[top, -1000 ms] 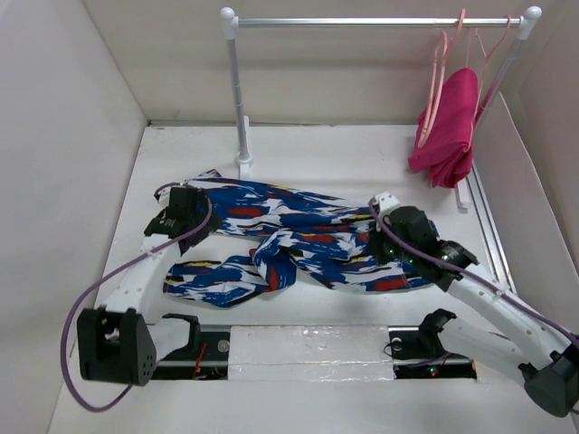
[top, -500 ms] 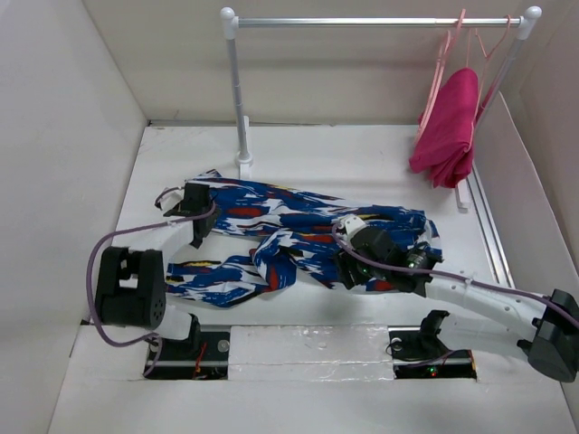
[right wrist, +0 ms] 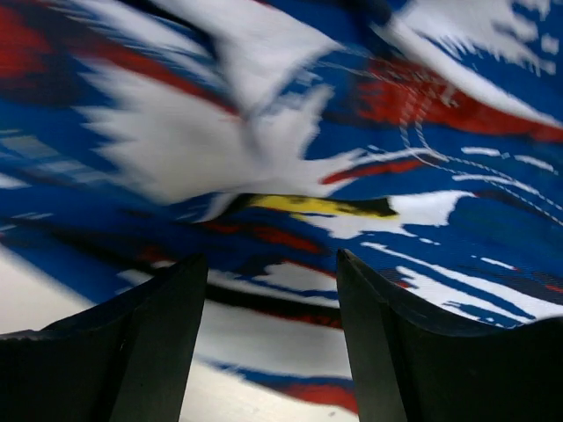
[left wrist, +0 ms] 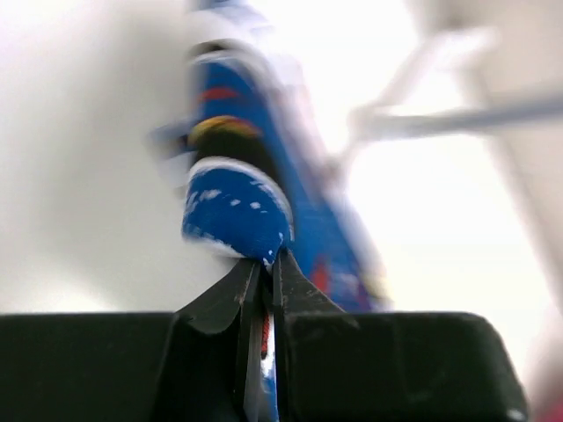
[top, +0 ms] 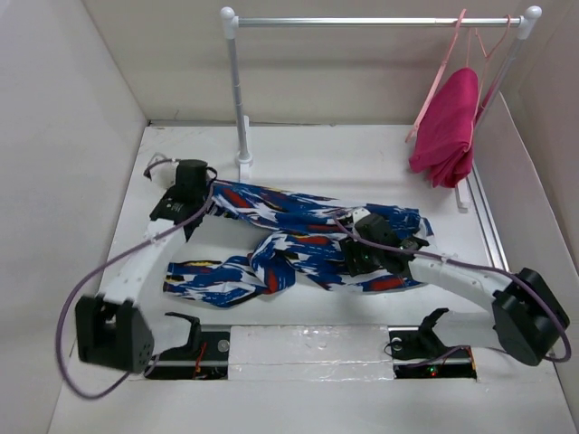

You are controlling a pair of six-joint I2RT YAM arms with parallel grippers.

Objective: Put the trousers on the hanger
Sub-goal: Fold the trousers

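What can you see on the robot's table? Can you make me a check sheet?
Surface: white table, flat.
Job's things: trousers lie crumpled across the middle; hanger hangs on the rail, far right.
Clutter: magenta garment hangs beside the hanger.
Hands: left hand shut on the trousers' far-left end; right hand open, over the trousers' right part.
Cables: purple cable loops beside the left arm.
Surroundings: white walls around the table.

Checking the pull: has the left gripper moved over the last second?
Yes. The left gripper, shut on the trousers, went toward the back wall, nearer the white post.
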